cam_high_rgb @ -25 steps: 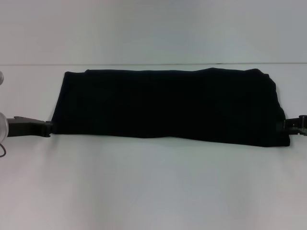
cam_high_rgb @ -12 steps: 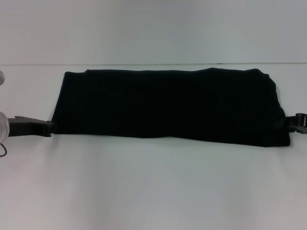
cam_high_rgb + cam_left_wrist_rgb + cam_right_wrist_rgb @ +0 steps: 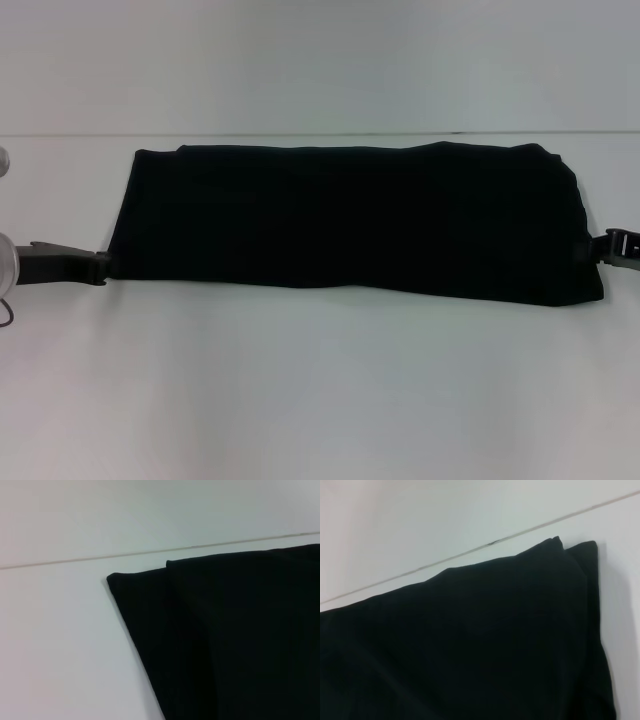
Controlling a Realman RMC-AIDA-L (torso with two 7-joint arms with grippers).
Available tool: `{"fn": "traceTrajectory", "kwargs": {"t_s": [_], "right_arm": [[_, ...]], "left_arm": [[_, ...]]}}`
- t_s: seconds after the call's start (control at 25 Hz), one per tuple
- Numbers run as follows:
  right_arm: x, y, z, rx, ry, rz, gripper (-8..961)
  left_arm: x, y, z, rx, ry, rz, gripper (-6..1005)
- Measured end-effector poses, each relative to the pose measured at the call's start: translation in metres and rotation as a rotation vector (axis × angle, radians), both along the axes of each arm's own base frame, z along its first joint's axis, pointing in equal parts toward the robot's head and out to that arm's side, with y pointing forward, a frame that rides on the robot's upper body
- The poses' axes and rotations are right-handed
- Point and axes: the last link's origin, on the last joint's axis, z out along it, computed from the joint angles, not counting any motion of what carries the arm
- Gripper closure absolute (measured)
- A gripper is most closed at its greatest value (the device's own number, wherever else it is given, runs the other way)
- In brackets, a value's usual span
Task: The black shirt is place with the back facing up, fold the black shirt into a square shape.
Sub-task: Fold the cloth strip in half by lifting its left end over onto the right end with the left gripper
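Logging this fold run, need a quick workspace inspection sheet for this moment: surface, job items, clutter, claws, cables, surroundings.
Surface: white table, flat, no marks seen.
Job's things: shirt lying folded into a long band across the table, layered edges at both ends; not yet a square.
Clutter: nothing seen.
Claws: left claw at the shirt's near left corner; right claw at its right end, mostly past the view's edge.
Cables: thin dark wire by the left arm.
Surroundings: plain pale wall behind the table.
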Motion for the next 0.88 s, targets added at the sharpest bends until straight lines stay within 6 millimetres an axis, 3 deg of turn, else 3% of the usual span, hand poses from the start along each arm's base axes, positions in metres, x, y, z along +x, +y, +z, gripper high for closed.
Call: {"fn": "traceTrajectory", "kwargs": {"t_s": [0.12,0.36,0.88], "right_arm": [[0.000,-0.001,0.000,-0.002,-0.002,0.004,868],[0.004,-0.003,0.001,0.002,-0.006,-0.003,942],[0.020,-0.010,0.023,0.032,-0.015,-0.022,923]], "left_arm": [[0.000,0.000,0.000,0.000,0.001,-0.001,983],[0.000,0.000,0.000,-0.003,0.000,-0.002,984],[0.004,-0.009,0.008,-0.045,-0.007,-0.019,984]]}}
